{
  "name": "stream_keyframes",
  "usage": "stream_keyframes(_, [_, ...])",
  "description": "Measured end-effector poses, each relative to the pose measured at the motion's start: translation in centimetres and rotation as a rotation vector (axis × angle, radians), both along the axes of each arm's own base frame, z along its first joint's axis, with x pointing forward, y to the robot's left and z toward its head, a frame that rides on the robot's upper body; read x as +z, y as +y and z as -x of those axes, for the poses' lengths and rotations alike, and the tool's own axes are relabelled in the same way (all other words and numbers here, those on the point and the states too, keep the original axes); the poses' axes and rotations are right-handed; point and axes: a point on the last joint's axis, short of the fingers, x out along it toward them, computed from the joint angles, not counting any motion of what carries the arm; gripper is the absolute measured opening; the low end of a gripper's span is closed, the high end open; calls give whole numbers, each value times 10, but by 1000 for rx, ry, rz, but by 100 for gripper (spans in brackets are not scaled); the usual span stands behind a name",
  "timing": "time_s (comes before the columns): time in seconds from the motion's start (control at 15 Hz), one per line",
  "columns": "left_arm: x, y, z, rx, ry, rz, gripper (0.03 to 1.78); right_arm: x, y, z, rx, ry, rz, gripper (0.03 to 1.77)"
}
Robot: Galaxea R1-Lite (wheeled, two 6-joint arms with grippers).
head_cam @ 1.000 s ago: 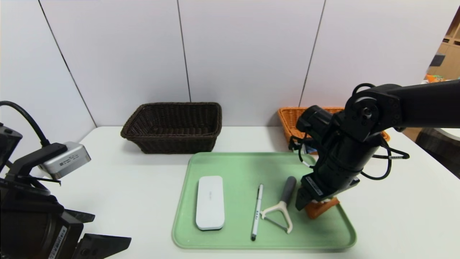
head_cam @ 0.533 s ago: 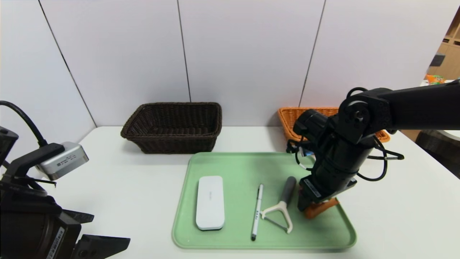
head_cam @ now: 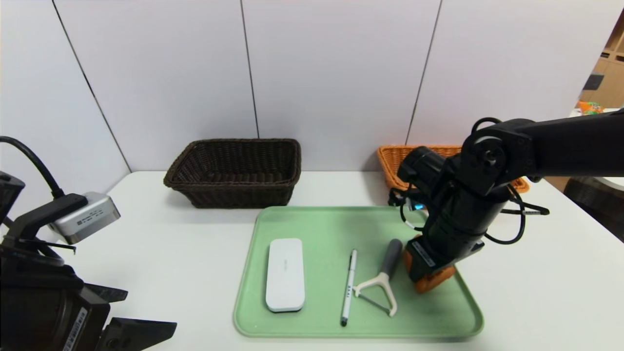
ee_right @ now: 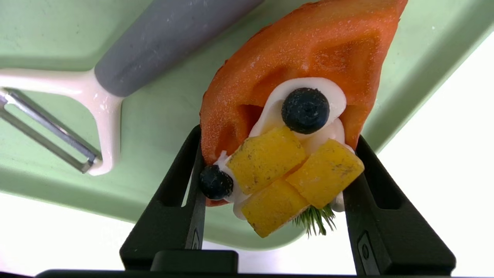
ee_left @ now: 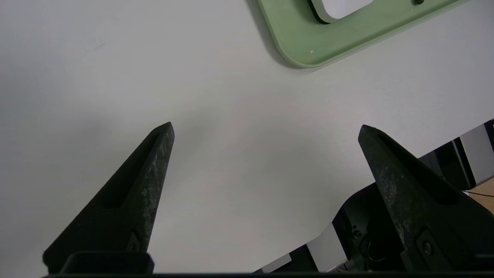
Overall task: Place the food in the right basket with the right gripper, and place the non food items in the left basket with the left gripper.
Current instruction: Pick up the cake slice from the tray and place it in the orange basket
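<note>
The tart wedge [ee_right: 301, 116] sits tilted between the fingers of my right gripper [ee_right: 278, 137], which is shut on it over the right part of the pale green tray [head_cam: 321, 226]. From the head view the gripper [head_cam: 423, 273] hides most of the tart [head_cam: 434, 283]. The white case [head_cam: 285, 274], the pen [head_cam: 348, 287] and the grey-handled peeler [head_cam: 382, 279] lie on the tray. At the back stand the dark brown basket [head_cam: 234, 170] and the orange-tan basket [head_cam: 395, 161]. My left gripper [ee_left: 266, 129] hangs open over bare table at the front left.
The peeler's handle [ee_right: 154, 42] lies close beside the held tart. The right arm covers much of the orange-tan basket. A tray corner [ee_left: 320, 42] and the end of the case [ee_left: 339, 5] show ahead of the left gripper. White wall panels stand behind the baskets.
My right gripper has come down and a little left over the tart and shut on it; the tart now sits tipped between the fingers. The left arm has barely moved.
</note>
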Motion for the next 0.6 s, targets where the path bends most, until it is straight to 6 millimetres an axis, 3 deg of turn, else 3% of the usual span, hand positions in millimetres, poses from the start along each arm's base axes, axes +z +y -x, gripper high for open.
stream_keyframes(0.6, [0,0,0,-1,1,-1,169,33,-3,33,39,-90,-10,90])
